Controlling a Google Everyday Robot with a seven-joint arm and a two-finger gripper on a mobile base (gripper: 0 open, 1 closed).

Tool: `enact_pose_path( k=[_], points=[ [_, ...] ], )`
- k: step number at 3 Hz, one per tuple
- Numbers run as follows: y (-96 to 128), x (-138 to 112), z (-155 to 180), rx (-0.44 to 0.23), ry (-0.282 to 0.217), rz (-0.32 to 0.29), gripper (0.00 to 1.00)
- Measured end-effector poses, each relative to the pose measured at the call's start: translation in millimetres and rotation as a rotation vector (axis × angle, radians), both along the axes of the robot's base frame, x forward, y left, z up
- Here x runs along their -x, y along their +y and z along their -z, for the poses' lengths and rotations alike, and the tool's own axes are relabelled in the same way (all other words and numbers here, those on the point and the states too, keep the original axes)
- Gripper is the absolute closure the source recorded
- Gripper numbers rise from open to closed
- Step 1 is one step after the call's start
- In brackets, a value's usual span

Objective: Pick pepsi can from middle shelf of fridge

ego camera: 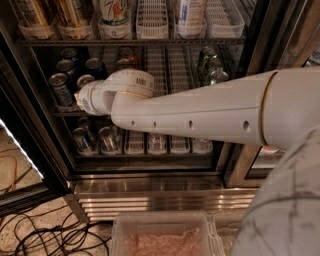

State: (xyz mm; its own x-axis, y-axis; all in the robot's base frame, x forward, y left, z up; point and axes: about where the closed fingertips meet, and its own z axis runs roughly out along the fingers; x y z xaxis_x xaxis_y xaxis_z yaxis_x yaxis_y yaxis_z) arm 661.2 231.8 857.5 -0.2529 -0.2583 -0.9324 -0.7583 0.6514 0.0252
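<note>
Pepsi can [61,90] was recorded standing upright at the front left of the middle shelf [161,65], just to the left of my gripper [83,101]; contact between the two could not be confirmed. Its body was dark blue and its top silver.

My gripper was inside the fridge [165,194], at the left end of that shelf, and was largely covered by my own white wrist. It was closed, but whether it was clamped on anything, I could not tell.

More blue cans [94,66] stood in rows above and behind my gripper, further into the rack. One silver-topped can [85,80] sat just above my wrist. An orange-red can [125,52] was noted deeper in, up and to the right, dimly lit.

White slotted lanes ran right of my gripper. At their far right stood green cans [212,70], well apart from my gripper.

My arm [200,112] crossed the opening from the right, passing in front of the shelf.

Above my gripper, the next level held tall bottles [115,12]. Below it, a level held a few silver-topped cans at the left, beside mostly empty clear lanes.

Further below, outside the fridge, lay a clear plastic bin [120,225] and, down to the left, dark cables [50,235] on the floor.
</note>
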Motion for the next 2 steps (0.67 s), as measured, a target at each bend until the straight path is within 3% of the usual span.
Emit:
enact_pose_path(
  k=[2],
  points=[
    [0.3,0.9,-3.6,-0.005,-0.008,-0.014,1.0]
  ],
)
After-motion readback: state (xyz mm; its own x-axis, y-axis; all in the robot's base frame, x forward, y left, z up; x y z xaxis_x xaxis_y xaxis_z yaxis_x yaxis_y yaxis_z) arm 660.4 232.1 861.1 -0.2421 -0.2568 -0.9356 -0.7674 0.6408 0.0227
